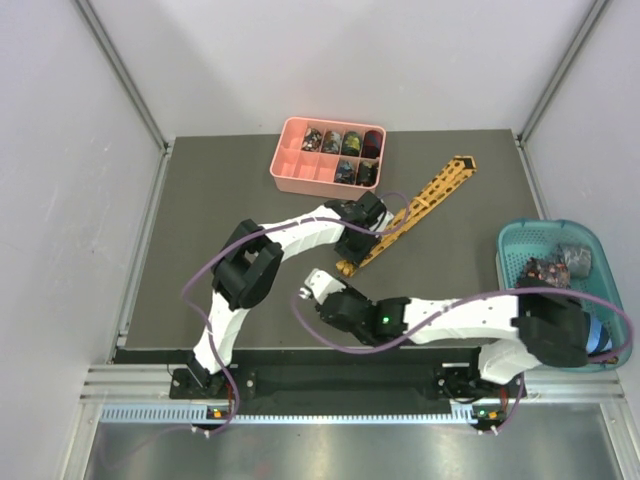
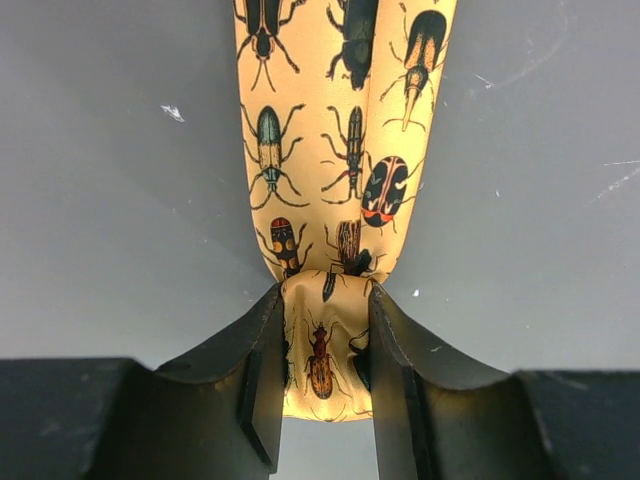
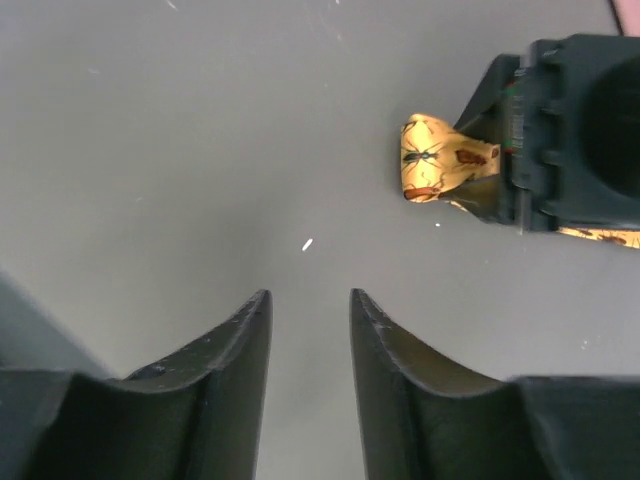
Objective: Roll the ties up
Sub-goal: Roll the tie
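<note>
Jaws of the left gripper [image 2: 325, 305] are clamped on the seemingly folded end of the yellow tie [image 2: 340, 150] (beetle-printed). Those of the right gripper [image 3: 310, 300] are held apart nearby.

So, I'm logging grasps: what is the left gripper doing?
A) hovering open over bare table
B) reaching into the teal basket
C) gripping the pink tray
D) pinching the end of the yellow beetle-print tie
D: the left wrist view shows the left gripper shut on the yellow tie, the tie's end bunched between its jaws.
</note>
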Robot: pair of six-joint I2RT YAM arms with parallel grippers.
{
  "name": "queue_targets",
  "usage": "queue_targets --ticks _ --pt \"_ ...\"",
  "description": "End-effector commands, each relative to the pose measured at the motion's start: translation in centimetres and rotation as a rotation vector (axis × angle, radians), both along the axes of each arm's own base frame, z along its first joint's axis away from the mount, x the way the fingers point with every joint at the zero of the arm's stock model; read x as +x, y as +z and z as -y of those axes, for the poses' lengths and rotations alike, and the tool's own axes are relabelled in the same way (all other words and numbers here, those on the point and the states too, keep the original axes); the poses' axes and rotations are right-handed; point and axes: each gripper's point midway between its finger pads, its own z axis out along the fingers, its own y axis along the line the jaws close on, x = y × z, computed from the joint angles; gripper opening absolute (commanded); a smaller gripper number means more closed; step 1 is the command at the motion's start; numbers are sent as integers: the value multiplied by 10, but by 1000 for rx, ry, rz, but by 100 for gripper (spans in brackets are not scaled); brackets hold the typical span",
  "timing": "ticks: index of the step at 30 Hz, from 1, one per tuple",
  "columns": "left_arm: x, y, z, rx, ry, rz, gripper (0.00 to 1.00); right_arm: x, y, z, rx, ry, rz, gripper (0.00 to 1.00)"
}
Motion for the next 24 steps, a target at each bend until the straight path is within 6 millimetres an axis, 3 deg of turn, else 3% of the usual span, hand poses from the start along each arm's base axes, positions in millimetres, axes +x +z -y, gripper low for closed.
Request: queue_targets --ticks 1,6,8,9,12,18,24 --pt "-80 -63 -48 215 -11 -355 22 14 2 -10 -74 -50 73 40" --pt "-79 -61 -46 213 -21 -361 22 43 -23 -18 -243 -113 85 43" --pt "-79 -61 -47 220 -20 -364 21 55 -29 -12 -328 -147 97 45" --pt "-79 -60 -46 220 -20 -362 21 61 -32 -22 -352 -156 103 46" --pt "-79 -60 -47 229 -22 -370 22 79 -32 -22 -463 -221 164 50" --pt "-78 -61 -54 282 -19 -373 22 105 -35 -9 -587 -328 205 53" --pt "-76 -62 -55 309 -18 -388 22 117 -43 4 -634 -365 207 53"
